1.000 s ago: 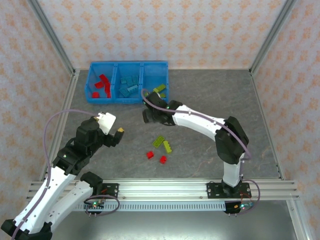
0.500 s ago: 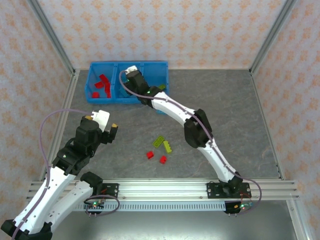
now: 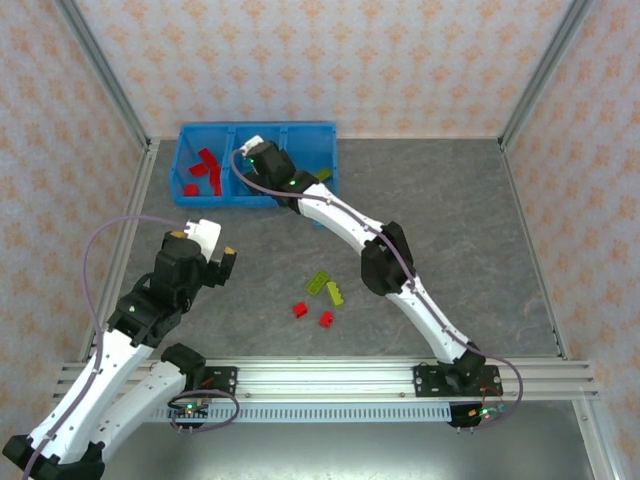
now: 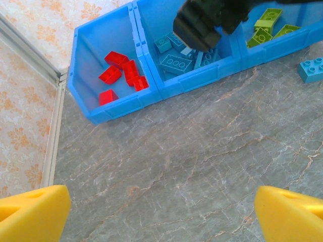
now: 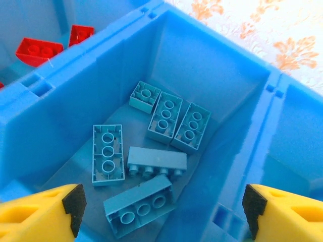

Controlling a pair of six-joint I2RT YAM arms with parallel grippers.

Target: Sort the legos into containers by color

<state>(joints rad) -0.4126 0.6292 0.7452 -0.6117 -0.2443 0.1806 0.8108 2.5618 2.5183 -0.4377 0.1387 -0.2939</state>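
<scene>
Top view: we see containers [image 3: 258,128] at far left of worktop [image 3: 450,220]; right gripper [image 3: 255,155] over middle compartment; left gripper [image 3: 205,243] spread, empty, above bare worktop; green legos [image 3: 326,288] and red legos [image 3: 313,314] loose mid-worktop

Left wrist: we note red bricks [image 4: 123,73] in left compartment, one light blue brick [image 4: 313,68] on worktop just beside containers

Right wrist: right gripper spread, holding nothing; we count six light blue legos [image 5: 151,161] in middle compartment

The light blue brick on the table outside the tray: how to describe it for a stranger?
Find the long blue tray at the far left. In front of its green-brick compartment, a light blue brick lies on the table. Unlike the other blue bricks, it is outside the tray.
</scene>
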